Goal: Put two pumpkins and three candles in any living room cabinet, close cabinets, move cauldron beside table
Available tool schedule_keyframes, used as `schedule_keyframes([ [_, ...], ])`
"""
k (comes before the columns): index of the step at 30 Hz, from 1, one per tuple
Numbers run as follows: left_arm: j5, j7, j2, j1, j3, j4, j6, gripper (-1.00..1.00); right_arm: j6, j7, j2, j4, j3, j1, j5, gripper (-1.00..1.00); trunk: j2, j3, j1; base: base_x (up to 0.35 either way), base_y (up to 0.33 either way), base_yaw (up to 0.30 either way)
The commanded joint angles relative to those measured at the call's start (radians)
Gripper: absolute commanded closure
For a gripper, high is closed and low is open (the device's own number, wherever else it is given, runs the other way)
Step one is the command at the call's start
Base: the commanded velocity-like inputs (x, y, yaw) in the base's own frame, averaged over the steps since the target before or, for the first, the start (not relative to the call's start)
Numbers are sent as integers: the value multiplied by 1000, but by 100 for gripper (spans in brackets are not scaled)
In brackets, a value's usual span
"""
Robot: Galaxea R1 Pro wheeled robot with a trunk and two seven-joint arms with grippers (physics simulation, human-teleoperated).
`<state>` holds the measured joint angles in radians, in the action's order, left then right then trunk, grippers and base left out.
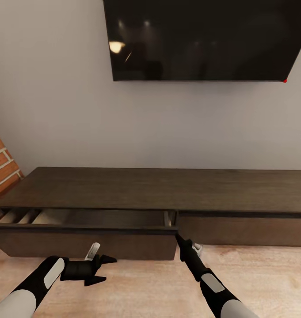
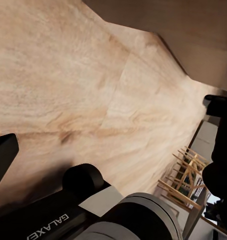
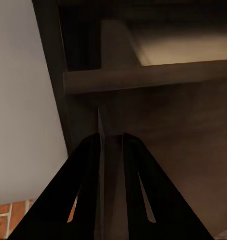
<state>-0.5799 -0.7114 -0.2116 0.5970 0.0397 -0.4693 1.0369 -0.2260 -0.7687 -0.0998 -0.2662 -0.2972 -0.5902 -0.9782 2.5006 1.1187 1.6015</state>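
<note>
The right hand (image 1: 178, 238), nearly closed on the drawer front (image 1: 84, 229), gripped thinly and might slip off; the left hand (image 1: 101, 268) hung open and empty.

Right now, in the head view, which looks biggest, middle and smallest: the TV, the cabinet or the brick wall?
1. cabinet, widest across the picture
2. TV, partly cut off at the edges
3. brick wall, just a sliver showing

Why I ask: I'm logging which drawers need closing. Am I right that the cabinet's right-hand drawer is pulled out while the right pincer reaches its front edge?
Not quite. It is the left-hand drawer of the cabinet that is pulled out, showing its pale interior; the right-hand front sits flush. The head view shows this. The right pincer does reach the open drawer's front edge, at its right end.
</note>
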Motion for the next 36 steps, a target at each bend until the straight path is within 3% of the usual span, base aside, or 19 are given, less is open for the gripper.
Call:
schedule_keyframes([
  [1,0,0,0,0,0,0,0,-100,-7,-12,0,-2,-5,0,-14,100,0,0,0,-238,0,0],
  [15,0,0,0,0,-1,0,0,-100,-7,-12,0,-2,-5,0,-14,100,0,0,0,-209,0,0],
  [36,0,0,0,1,-1,0,0,-100,-7,-12,0,-2,-5,0,-14,100,0,0,0,-115,0,0],
])
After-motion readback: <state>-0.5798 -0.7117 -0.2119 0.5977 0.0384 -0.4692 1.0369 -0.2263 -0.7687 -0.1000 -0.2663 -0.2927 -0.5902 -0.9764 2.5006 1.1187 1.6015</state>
